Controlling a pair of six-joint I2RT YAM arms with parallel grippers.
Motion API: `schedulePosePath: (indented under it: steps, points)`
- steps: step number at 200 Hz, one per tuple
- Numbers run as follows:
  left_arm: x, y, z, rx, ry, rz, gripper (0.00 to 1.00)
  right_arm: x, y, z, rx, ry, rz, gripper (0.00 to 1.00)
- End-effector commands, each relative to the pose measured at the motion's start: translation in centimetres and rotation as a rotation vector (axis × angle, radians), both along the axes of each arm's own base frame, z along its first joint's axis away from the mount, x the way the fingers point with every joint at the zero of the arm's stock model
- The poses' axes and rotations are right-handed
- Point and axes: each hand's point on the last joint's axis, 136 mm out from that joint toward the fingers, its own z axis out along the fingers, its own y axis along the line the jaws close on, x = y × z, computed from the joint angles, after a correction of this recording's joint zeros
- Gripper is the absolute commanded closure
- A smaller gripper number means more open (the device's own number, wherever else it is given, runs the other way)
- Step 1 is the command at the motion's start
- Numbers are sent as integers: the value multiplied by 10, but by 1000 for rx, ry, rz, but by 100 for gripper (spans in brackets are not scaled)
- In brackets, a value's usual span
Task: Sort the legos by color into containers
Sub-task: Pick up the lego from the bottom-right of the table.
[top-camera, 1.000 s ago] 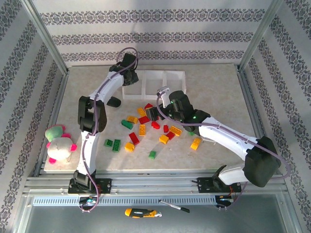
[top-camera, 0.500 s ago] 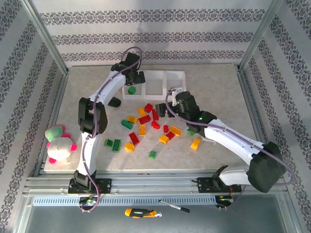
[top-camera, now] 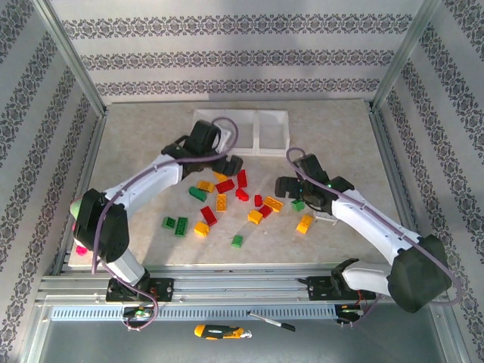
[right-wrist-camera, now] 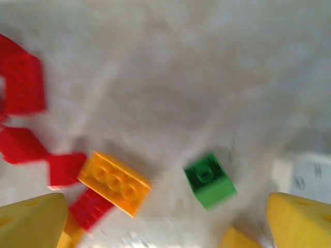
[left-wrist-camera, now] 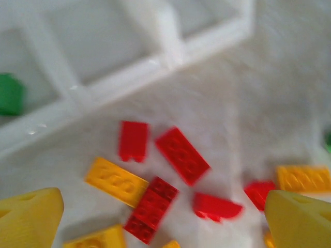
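Red, orange and green legos (top-camera: 227, 198) lie scattered mid-table in the top view. The white three-compartment tray (top-camera: 274, 130) sits behind them, its left end under my left arm. One green lego (left-wrist-camera: 10, 94) lies in the left compartment (left-wrist-camera: 49, 111). My left gripper (top-camera: 229, 163) hangs open just in front of the tray, over red legos (left-wrist-camera: 182, 155) and an orange one (left-wrist-camera: 115, 181), with nothing between its yellow fingertips (left-wrist-camera: 28, 219). My right gripper (top-camera: 287, 184) is open at the pile's right side, above a small green lego (right-wrist-camera: 210, 180) and an orange one (right-wrist-camera: 114, 182).
Two green legos (top-camera: 175, 224) lie apart at the left and another green one (top-camera: 237, 240) near the front. An orange lego (top-camera: 305, 223) and a white paper slip (top-camera: 327, 218) lie under my right forearm. A plush toy (top-camera: 79, 248) peeks out behind my left elbow.
My left gripper opened over the tray, left a green lego in the left compartment, and swung back over the pile. My right gripper moved right, off the pile's middle.
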Motion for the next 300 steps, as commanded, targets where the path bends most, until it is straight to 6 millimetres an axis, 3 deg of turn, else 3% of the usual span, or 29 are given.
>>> schedulePosePath:
  steps: [1,33,82,110,151,182,203,242,266,300]
  points:
    - [-33,-45,6,-66,-134,-339,0,-35,-26,-26,-19,124,-140,3]
    - [-68,-71,-2,-123,-155,-499,1,-56,-40,-49,-7,183,-274,8]
    - [-112,-105,-4,-142,-230,-742,1,-58,-38,-73,28,237,-351,24]
    - [-117,-109,-2,-163,-231,-763,1,-55,-34,-79,41,241,-355,47]
    - [-117,-106,2,-157,-251,-757,1,-53,-34,-81,40,248,-346,67]
    - [-116,-102,4,-147,-264,-733,1,-52,-33,-76,47,241,-336,71]
    - [-117,-99,5,-146,-267,-717,1,-48,-30,-61,58,211,-310,71]
    - [-116,-92,8,-171,-259,-642,1,-15,-17,-14,92,77,-234,71]
    - [-108,-84,12,-193,-280,-538,1,23,-6,16,103,-14,-195,71]
    - [-101,-74,13,-200,-310,-448,1,94,15,49,98,-115,-126,71]
